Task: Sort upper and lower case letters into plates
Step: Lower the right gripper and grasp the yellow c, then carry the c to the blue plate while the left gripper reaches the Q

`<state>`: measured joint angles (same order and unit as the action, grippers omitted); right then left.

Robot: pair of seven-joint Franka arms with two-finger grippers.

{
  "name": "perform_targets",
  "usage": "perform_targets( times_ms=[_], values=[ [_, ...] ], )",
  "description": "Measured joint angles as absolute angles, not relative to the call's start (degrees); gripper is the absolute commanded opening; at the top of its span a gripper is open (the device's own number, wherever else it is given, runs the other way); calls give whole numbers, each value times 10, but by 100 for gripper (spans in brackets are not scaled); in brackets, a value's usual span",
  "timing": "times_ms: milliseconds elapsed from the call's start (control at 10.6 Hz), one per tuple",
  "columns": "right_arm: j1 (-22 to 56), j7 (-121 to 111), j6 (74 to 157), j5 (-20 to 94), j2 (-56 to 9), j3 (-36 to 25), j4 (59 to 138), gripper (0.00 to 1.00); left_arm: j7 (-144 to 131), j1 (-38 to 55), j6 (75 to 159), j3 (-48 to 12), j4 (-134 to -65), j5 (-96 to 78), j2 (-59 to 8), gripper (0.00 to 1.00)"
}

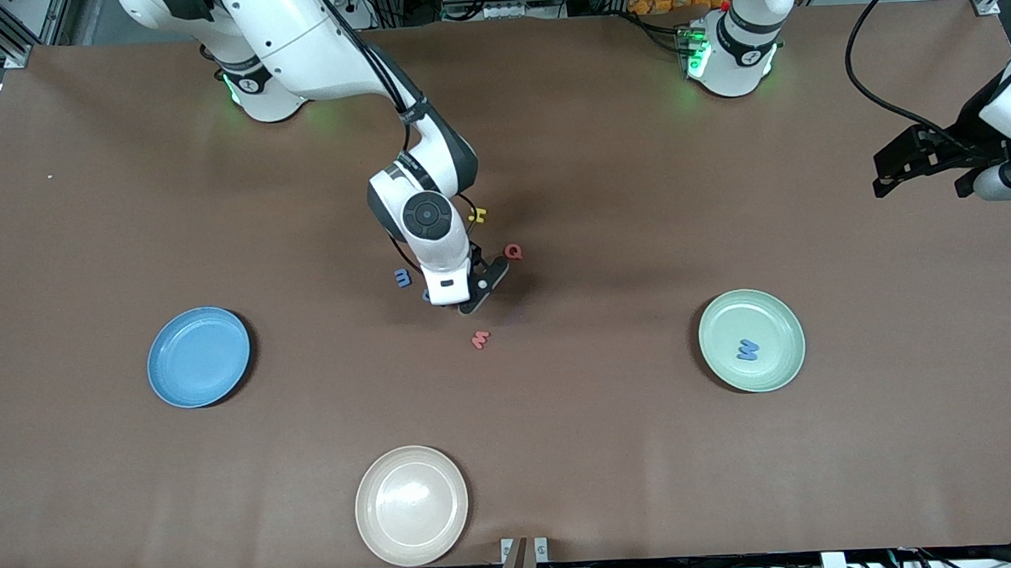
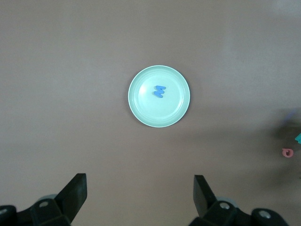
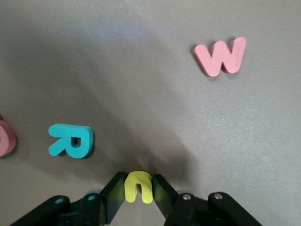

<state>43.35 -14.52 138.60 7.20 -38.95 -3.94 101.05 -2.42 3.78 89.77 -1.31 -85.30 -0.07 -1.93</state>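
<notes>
Right wrist view: the yellow u (image 3: 138,187) shows between the right gripper (image 3: 139,190) fingers on the table, near the teal R (image 3: 71,141). The left gripper (image 2: 140,197) is held wide above the mint plate (image 2: 181,106).

Bare table (image 1: 615,450) is left all around the red w (image 1: 481,340) — only the right arm (image 1: 435,236) is crowded above it.

Light: I see even overhead brightness.
Shadows: soft, under right gripper (image 3: 138,188).
Glare: beige plate (image 1: 412,505) centre.
Focus: sharp.
</notes>
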Motion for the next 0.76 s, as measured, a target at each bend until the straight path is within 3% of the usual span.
perform_targets(
  times_ms=[472, 756],
  values=[
    [414, -141, 1389, 73, -360, -68, 1006, 0, -24, 41, 898, -20, -855, -1, -20, 100],
    [342, -140, 1334, 73, -310, -77, 1004, 0, -37, 46, 898, -55, -859, -1, -28, 100]
  ],
)
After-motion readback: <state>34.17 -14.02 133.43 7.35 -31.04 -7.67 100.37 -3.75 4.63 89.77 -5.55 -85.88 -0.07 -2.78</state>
